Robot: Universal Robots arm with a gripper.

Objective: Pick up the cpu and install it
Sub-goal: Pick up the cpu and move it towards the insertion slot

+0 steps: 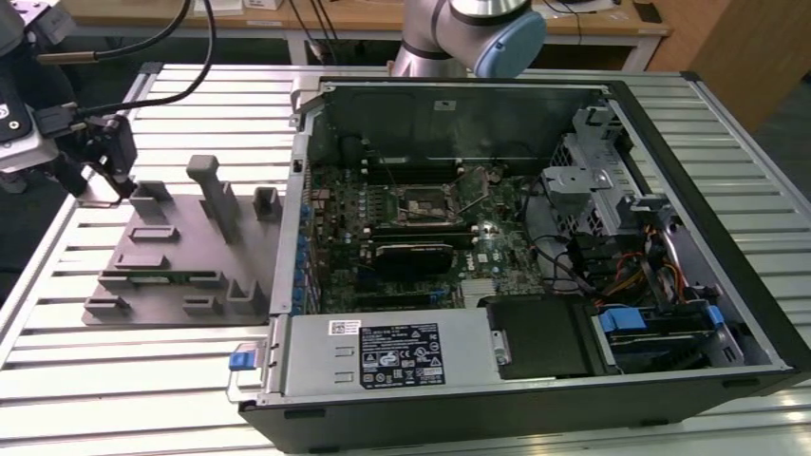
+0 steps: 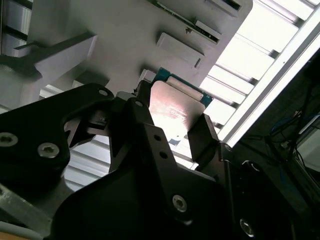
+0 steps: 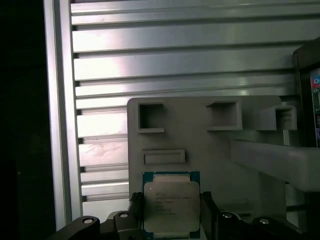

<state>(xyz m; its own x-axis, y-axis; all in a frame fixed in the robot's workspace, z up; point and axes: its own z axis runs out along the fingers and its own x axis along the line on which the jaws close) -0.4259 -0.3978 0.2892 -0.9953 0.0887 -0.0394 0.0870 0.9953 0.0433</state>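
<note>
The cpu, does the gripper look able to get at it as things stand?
Probably yes. The gripper hangs over the grey fixture, and in both wrist views the cpu sits right at it with nothing covering it.

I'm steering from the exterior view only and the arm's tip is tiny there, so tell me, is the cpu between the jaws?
Observer: Yes, in the first wrist view the cpu sits between the jaws, one against each opposite edge.
Operator: Which face shows?
Observer: Its silver lid, framed by a blue-green rim.
Operator: What lies behind it?
Observer: The grey fixture plate, in both wrist views.
</note>
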